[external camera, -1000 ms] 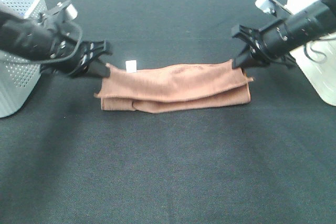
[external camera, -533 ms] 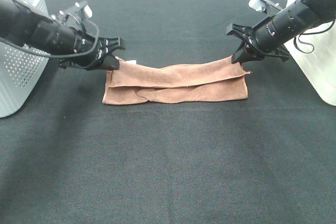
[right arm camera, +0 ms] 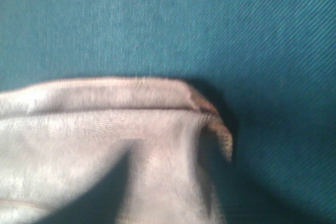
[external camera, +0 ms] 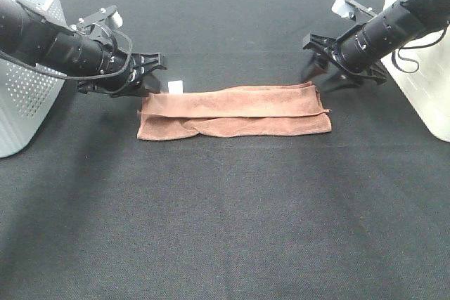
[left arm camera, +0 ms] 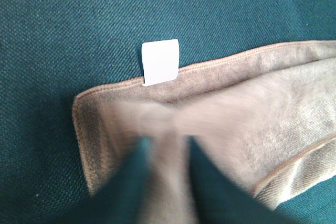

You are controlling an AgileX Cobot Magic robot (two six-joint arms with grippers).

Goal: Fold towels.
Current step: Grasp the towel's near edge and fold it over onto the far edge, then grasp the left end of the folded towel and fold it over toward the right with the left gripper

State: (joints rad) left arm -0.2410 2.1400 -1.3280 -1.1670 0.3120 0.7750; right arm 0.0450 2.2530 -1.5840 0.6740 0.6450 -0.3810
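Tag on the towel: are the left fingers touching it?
Apart. The left wrist view shows the tag at the edge of the towel, with a strip of bare towel between it and the blurred left fingers.

Overhead cam is evenly lit but grainy, the white bin [external camera: 432, 114] is nearly blown out, and the right gripper [external camera: 318, 79] is smeared by motion blur. Both wrist cams have a heavy teal cast that washes out the towel [left arm camera: 236, 108], and the left gripper [left arm camera: 165, 182] is just dark, out-of-focus mush.
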